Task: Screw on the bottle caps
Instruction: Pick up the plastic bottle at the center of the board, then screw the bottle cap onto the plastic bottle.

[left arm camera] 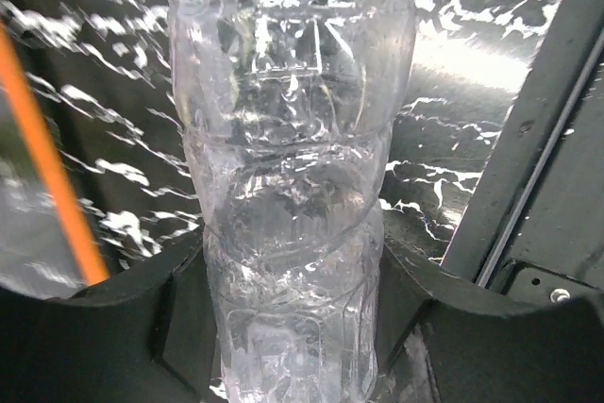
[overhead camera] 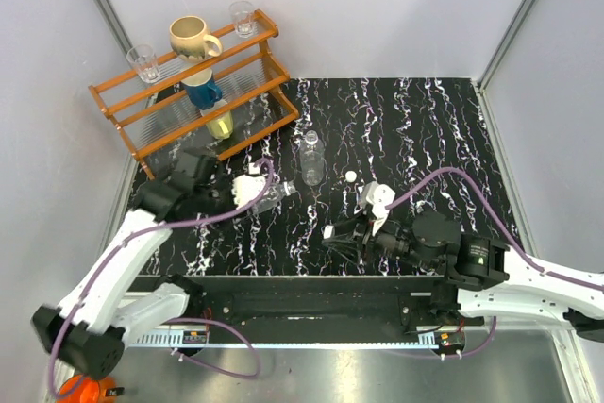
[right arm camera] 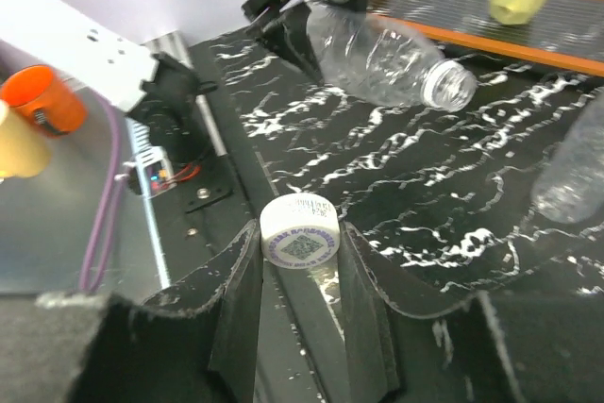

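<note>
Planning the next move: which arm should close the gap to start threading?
Probably right: the right gripper pinches a cap, while the left gripper grips a bottle by its body, neck open.

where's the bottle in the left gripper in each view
top external: bottle left of centre, near the front edge.
left wrist: bottle fills the middle, top to bottom.
right wrist: bottle upper middle, tilted, open neck to the right.
shared landmark: black marbled table.
</note>
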